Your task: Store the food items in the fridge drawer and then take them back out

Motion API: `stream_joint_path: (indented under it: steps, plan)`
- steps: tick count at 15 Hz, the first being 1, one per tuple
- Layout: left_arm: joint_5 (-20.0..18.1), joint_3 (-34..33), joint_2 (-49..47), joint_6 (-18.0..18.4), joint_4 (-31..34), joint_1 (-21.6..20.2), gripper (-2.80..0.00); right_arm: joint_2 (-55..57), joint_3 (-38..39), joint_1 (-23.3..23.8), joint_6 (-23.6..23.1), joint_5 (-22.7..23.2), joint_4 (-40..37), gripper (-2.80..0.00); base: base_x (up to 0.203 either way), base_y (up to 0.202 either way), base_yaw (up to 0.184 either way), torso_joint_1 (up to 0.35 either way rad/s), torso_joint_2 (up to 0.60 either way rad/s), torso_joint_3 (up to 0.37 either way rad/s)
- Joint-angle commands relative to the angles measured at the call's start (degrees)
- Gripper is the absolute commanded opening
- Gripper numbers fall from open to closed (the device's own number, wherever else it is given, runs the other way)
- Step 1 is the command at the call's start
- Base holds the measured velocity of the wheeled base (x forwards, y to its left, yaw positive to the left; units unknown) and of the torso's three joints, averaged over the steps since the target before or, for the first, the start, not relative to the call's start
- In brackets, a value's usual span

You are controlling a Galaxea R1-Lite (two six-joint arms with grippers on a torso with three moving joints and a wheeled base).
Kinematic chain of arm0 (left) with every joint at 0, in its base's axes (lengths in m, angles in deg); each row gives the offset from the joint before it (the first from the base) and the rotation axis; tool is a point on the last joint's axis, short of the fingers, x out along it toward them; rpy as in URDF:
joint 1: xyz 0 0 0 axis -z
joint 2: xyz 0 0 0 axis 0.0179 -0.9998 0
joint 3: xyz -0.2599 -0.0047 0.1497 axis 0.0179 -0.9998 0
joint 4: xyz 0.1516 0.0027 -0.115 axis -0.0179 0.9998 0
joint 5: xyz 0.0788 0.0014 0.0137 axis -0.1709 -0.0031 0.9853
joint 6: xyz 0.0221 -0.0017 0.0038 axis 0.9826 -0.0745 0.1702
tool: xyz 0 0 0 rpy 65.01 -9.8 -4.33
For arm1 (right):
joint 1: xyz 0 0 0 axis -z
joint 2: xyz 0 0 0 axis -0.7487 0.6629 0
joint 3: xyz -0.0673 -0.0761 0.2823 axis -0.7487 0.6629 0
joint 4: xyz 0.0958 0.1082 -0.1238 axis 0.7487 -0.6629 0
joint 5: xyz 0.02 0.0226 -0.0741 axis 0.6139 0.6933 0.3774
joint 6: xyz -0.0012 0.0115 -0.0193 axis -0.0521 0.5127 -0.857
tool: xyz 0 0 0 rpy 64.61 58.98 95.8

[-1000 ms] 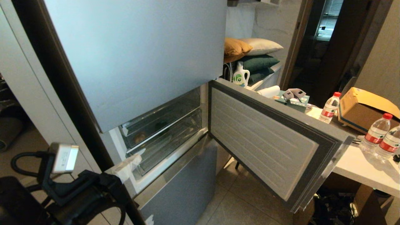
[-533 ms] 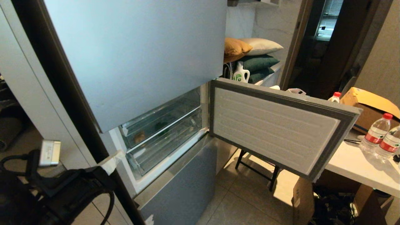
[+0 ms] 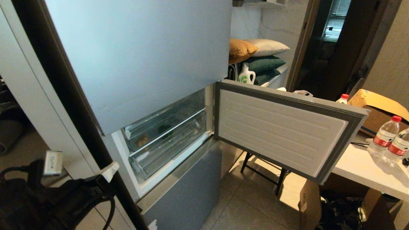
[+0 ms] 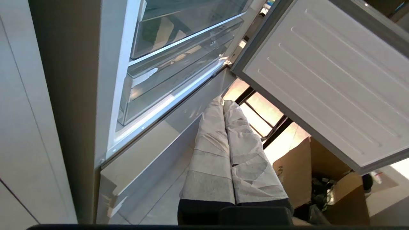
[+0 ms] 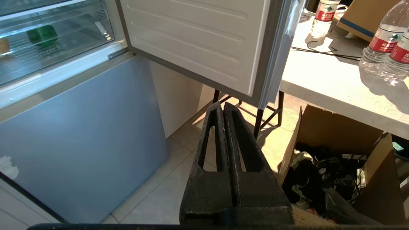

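Observation:
The fridge's middle door [image 3: 281, 127] stands swung wide to the right. Behind it the clear fridge drawer [image 3: 179, 110] sits pushed in, with both food items inside. The tan potato [image 3: 142, 140] lies at its left end and the dark green pepper [image 3: 165, 128] near the middle. The right wrist view also shows the pepper [image 5: 42, 34], the potato [image 5: 2, 45] and the drawer [image 5: 73, 41]. My left gripper [image 3: 110, 168], its fingers wrapped in white tape, is shut and empty, low and left of the fridge opening [image 4: 222, 102]. My right gripper [image 5: 220, 105] hangs shut and empty over the floor.
A second clear drawer [image 3: 169, 147] lies below the first. A white table [image 3: 367, 169] at the right carries water bottles [image 3: 385, 134] and a cardboard box [image 3: 377, 108]. Under it stands an open carton [image 5: 335, 134]. Tiled floor [image 3: 243, 204] lies in front of the fridge.
The fridge door has swung wider open to the right. My left gripper has drawn back left and down, away from the fridge front. The right arm has not moved.

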Motion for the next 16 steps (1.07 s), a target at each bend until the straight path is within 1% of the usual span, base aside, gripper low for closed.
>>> stream_joint_path:
  steps: [1, 3, 5, 6, 8, 9, 10, 11, 12, 13, 15, 16]
  plan:
    - [0.01, -0.35, -0.20, 0.73, -0.50, 0.36, -2.80, 0.07, 0.01, -0.02, -0.02, -0.02, -0.04, -2.80, 0.000, 0.000, 0.000, 0.000, 0.00, 0.000]
    - [0.25, 0.17, 0.53, 1.17, -0.66, 0.28, -2.80, 0.07, 0.01, -0.02, -0.02, -0.02, -0.04, -2.80, 0.000, 0.000, 0.000, 0.000, 0.00, 0.000]
    - [1.63, 1.85, 2.60, 3.77, -0.99, 0.31, -2.80, 0.07, 0.01, -0.02, -0.02, -0.02, -0.04, -2.80, 0.000, 0.000, 0.000, 0.000, 0.00, 0.000]
    - [2.28, 3.02, 4.82, 6.06, -0.98, 0.42, -2.80, 0.07, 0.01, -0.02, -0.02, -0.02, -0.04, -2.80, 0.000, 0.000, 0.000, 0.000, 0.00, 0.000]
    - [2.77, 6.49, 10.98, 12.91, -0.10, 0.75, -2.80, 0.07, 0.01, -0.02, -0.02, -0.02, -0.04, -2.80, 0.000, 0.000, 0.000, 0.000, 0.00, 0.000]
    - [2.85, 8.17, 14.68, 16.26, 1.41, 1.12, -2.80, 0.07, 0.01, -0.02, -0.02, -0.02, -0.04, -2.80, 0.000, 0.000, 0.000, 0.000, 0.00, 0.000]
    - [2.84, 9.43, 19.01, 18.36, 4.08, 1.58, -2.80, 0.07, 0.01, -0.02, -0.02, -0.02, -0.04, -2.80, 0.000, 0.000, 0.000, 0.000, 0.00, 0.000]
    - [2.86, 10.10, 23.53, 19.69, 7.96, 2.18, -2.80, 0.07, 0.01, -0.02, -0.02, -0.02, -0.04, -2.80, 0.000, 0.000, 0.000, 0.000, 0.00, 0.000]
    - [2.88, 10.11, 28.82, 20.62, 13.92, 2.67, -2.80, 0.07, 0.01, -0.02, -0.02, -0.02, -0.04, -2.80, 0.000, 0.000, 0.000, 0.000, 0.00, 0.000]
    - [2.79, 9.38, 34.53, 21.23, 22.15, 3.01, -2.80, 0.07, 0.01, -0.02, -0.02, -0.02, -0.04, -2.80, 0.000, 0.000, 0.000, 0.000, 0.00, 0.000]
    - [1.92, 7.30, 45.98, 21.65, 43.00, 3.56, -2.80, 0.07, 0.01, -0.02, -0.02, -0.02, -0.04, -2.80, 0.000, 0.000, 0.000, 0.000, 0.00, 0.000]
    - [0.59, 6.43, 51.68, 21.63, 55.13, 3.76, -2.80, 0.07, 0.01, -0.02, -0.02, -0.02, -0.04, -2.80, 0.000, 0.000, 0.000, 0.000, 0.00, 0.000]
